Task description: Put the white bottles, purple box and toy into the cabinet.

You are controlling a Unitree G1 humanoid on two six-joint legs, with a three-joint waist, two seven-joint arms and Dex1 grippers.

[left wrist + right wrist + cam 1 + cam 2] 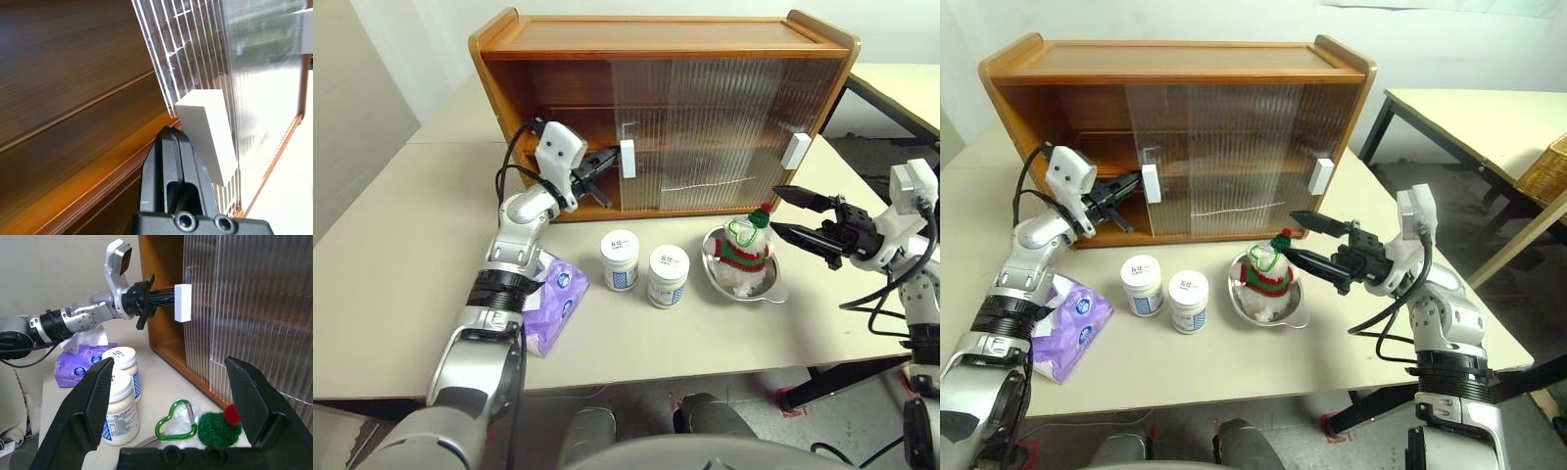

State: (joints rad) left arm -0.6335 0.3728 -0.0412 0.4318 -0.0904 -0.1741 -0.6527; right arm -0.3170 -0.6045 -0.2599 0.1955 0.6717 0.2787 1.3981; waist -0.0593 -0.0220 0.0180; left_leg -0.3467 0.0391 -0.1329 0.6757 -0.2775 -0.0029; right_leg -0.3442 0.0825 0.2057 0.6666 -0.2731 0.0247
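Note:
The wooden cabinet [656, 37] stands at the back of the table, its left end open and its two ribbed sliding doors covering the rest. My left gripper [610, 164] is shut with nothing in it, its tip against the left side of the left door's white handle [627, 159]. Two white bottles [620, 259] [668, 276] stand side by side in front of the cabinet. The purple box [555, 297] lies to their left, partly under my left arm. The toy [745, 250] sits in a metal dish. My right gripper [774, 208] is open beside the toy's right, not touching it.
The round metal dish [779, 290] with a handle holds the toy. The second door's white handle [796, 150] is at the cabinet's right end. The table's front edge runs some way in front of the bottles. Another table [1469, 113] and a wicker basket [1547, 168] stand to the right.

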